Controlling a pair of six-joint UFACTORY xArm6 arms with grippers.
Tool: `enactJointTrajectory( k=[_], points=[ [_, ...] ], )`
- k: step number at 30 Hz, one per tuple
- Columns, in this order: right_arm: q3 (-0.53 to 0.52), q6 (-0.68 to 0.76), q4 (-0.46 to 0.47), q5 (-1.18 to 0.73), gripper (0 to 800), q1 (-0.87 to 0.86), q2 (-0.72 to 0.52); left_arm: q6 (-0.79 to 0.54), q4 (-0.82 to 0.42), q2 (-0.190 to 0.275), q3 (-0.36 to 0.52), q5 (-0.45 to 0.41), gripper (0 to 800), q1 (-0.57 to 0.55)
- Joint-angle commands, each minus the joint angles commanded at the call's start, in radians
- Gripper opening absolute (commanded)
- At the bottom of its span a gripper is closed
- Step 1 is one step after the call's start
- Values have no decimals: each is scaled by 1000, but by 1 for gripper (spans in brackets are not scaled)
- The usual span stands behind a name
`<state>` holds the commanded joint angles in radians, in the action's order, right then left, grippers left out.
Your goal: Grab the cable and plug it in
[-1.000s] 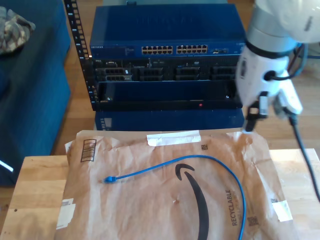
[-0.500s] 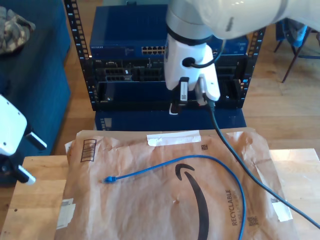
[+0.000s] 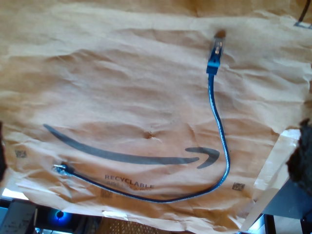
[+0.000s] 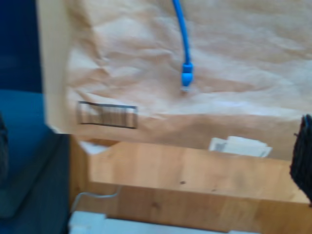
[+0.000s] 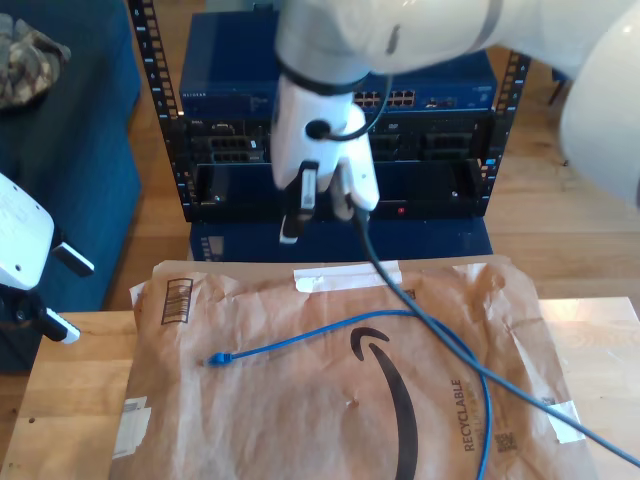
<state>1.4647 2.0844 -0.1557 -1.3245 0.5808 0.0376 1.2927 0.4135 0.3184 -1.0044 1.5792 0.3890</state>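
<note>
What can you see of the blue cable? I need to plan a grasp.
The cable is a thin, bright-blue cord lying loose on crumpled brown paper, untouched by either gripper. It arcs around the printed black curve, then bends down toward the exterior view's bottom edge. One plug, with a clear tip, rests toward that view's left; the other plug also lies on the paper.

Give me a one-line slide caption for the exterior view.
Blue cable lies loose on brown paper before the network rack, an arm above it.
</note>
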Motion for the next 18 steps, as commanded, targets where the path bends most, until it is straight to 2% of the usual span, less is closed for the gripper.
enactJointTrajectory(
  k=[8, 18],
  points=[
    [-23, 0, 8, 9, 797, 60, 66, 0, 0, -6, 6, 0, 800, 3],
    [-63, 3, 17, 118, 798, 118, 172, -2, 0, -6, 6, 0, 800, 5]
  ],
)
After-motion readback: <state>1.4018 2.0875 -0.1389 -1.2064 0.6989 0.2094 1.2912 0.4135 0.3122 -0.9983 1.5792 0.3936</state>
